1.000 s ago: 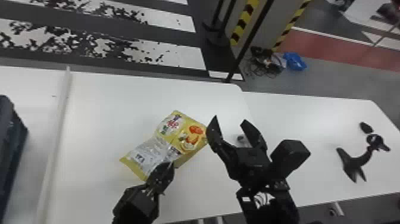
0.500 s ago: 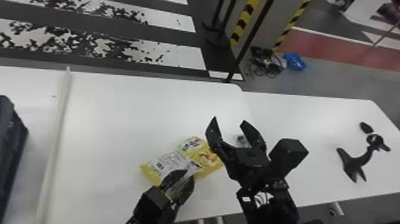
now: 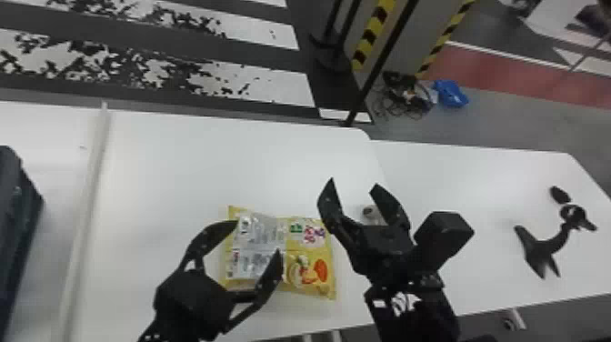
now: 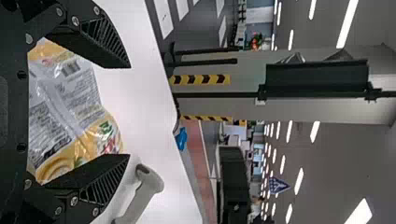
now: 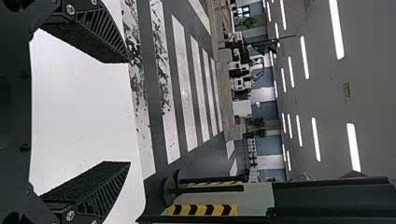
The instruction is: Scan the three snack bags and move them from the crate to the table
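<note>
Right over the snack bag (image 3: 311,275), the left gripper (image 3: 257,237) is spread wide; right gripper (image 3: 353,183) is spread too, off to the side. Bag's on the table (image 3: 227,159) toward the near edge, decent room out to the far edge.

Snack bag (image 3: 295,248) on table (image 3: 204,168), crate (image 3: 16,204) at far left, possibly a scanner (image 3: 373,213) right of the bag

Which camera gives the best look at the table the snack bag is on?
The head view: it shows most of the table, far and near edges included, around the snack bag. The left wrist view shows part beside the bag; the right wrist view, a stretch between the right hand's fingers.
</note>
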